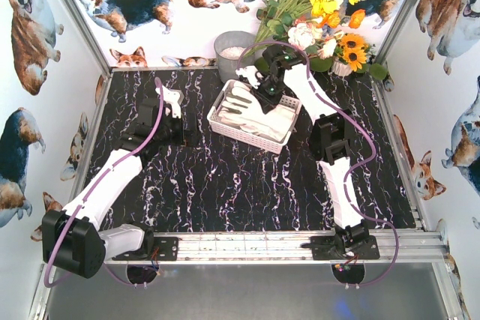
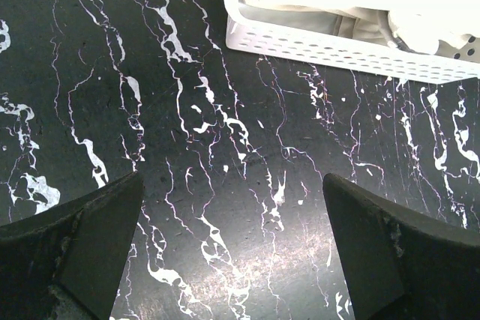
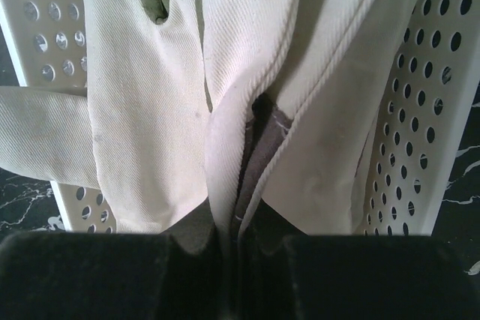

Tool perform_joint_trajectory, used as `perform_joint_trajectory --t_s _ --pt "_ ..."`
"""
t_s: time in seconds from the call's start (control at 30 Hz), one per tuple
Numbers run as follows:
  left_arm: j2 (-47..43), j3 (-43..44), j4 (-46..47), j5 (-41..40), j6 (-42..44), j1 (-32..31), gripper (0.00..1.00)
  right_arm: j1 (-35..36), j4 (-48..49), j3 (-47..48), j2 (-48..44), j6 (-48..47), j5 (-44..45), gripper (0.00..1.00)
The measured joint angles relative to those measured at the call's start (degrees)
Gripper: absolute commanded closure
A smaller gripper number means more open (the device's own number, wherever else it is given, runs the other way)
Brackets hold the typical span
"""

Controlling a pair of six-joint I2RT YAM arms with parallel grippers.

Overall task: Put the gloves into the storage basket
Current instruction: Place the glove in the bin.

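Observation:
The white storage basket [image 1: 244, 135] stands at the middle of the black marbled table, and cream-white gloves [image 1: 251, 110] lie inside it. My right gripper [image 1: 268, 89] hangs over the basket's far end. In the right wrist view this gripper [image 3: 241, 249] is shut on a pinched fold of a glove [image 3: 150, 110], whose grey inside shows; the basket's perforated wall [image 3: 427, 110] is on both sides. My left gripper [image 1: 189, 131] is well above the table just left of the basket. Its fingers [image 2: 75, 252] are wide open with only tabletop between them, and the basket wall [image 2: 337, 50] lies ahead of it.
A grey metal bucket [image 1: 232, 52] stands behind the basket at the back wall. A bunch of artificial flowers [image 1: 315, 5] fills the back right corner. Corgi-print walls close in three sides, and an aluminium rail [image 1: 247, 245] runs along the near edge.

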Motion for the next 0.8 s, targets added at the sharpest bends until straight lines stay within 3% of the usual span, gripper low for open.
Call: perform_joint_trajectory --t_s 0.8 --pt "0.66 -0.02 0.48 1.79 0.00 0.11 0.00 -0.46 0.52 3.54 0.00 -1.40 1.92 1.00"
